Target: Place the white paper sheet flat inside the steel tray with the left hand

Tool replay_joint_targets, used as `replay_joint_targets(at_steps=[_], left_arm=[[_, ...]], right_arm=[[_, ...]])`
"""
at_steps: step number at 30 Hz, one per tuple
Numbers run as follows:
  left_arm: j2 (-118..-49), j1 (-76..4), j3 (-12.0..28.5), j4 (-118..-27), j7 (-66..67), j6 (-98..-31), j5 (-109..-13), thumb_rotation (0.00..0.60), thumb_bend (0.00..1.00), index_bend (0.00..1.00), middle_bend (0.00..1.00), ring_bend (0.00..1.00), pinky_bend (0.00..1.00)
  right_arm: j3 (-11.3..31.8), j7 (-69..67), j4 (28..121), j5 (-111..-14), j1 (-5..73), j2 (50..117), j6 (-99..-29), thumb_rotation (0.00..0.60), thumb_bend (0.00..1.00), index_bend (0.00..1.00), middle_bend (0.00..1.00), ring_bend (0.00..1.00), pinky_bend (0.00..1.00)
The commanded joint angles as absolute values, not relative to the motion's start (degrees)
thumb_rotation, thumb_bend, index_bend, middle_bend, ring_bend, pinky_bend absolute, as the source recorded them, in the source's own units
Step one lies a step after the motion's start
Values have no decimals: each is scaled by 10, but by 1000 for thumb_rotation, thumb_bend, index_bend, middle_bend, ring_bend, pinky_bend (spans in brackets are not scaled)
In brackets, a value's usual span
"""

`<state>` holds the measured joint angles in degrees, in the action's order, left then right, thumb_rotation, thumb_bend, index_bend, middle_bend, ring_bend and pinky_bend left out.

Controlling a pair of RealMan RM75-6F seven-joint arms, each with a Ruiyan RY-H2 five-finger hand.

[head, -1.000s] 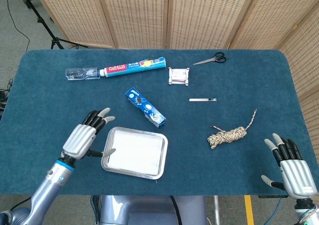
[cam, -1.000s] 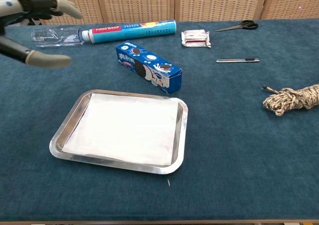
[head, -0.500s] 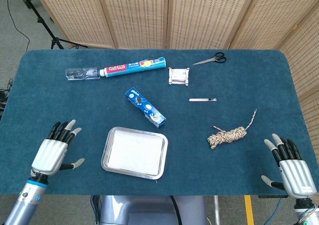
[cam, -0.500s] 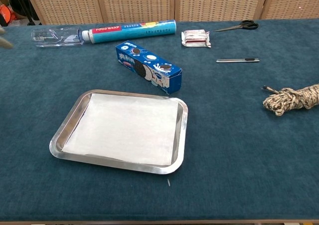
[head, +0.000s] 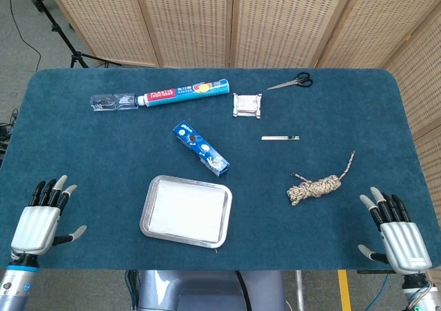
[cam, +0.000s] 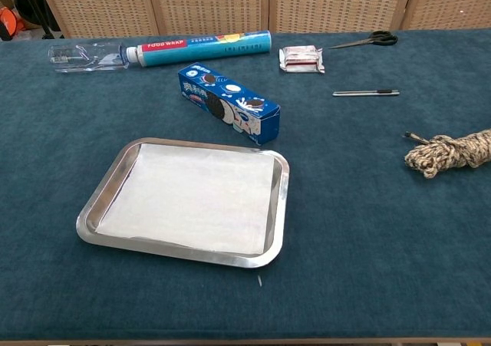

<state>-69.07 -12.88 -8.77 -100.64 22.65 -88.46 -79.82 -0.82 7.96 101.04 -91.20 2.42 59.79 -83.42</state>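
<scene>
The white paper sheet [head: 185,209] [cam: 192,198] lies flat inside the steel tray [head: 153,184] [cam: 281,200], near the table's front edge. My left hand [head: 40,218] hovers at the front left corner of the table, far left of the tray, fingers spread and holding nothing. My right hand [head: 396,232] sits at the front right corner, fingers also spread and empty. Neither hand appears in the chest view.
A blue cookie box [head: 200,148] [cam: 229,103] lies just behind the tray. Further back are a food wrap box [head: 182,91], a clear bottle [head: 113,101], a small packet [head: 247,105], scissors [head: 292,83] and a pen [head: 280,138]. A coiled rope [head: 315,186] lies right of the tray.
My left hand has pulled away from the tray's left rim, moving left and toward the table's front corner, and left the chest view. Paper and tray stay put.
</scene>
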Motion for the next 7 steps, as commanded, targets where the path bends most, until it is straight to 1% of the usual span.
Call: replay_joint_targets(at_steps=[1,7], left_arm=[[-694,-122,-84,-1002,226,-884,-812,358,161,155,0,0,0],[-696,-114,-78,-1001,227,-879,-823,360,162,155,0,0,0]], right_arm=[[-10,82,1011,-912,25,599,-833,600,0,102,0,0,0],[-11,81,1010,-911,24,597,-831,600,0,102,0,0,0]])
